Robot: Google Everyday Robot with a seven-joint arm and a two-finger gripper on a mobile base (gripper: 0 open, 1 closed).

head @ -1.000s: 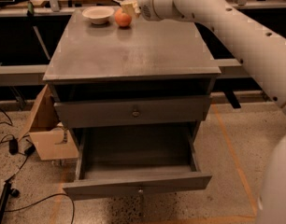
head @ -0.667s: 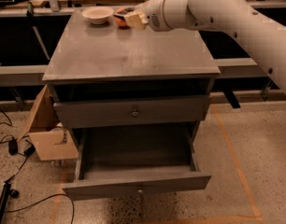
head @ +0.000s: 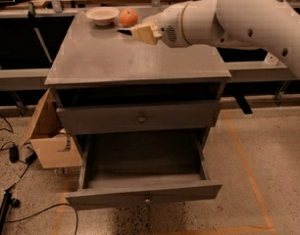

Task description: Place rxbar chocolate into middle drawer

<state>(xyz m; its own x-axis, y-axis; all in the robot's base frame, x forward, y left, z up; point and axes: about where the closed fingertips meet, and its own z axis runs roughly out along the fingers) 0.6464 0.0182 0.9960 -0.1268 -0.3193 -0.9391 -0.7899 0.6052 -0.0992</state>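
The rxbar chocolate (head: 123,31) is a thin black bar sticking out leftward from my gripper's tan fingers (head: 146,33), well above the cabinet top (head: 135,58) and in front of the orange. My gripper (head: 135,32) is shut on the bar at the back middle of the top, and my white arm reaches in from the right. The middle drawer (head: 115,196) is pulled open low at the cabinet's front, and what shows of its inside is empty. It lies well below and in front of the gripper.
An orange (head: 129,17) and a white bowl (head: 102,15) sit at the back of the cabinet top. The knobbed drawer above (head: 140,117) is shut. A cardboard box (head: 49,141) leans at the cabinet's left, with cables (head: 12,153) on the floor.
My gripper has come away from beside the orange, moving forward over the cabinet top, with the black bar now showing at its fingertips.
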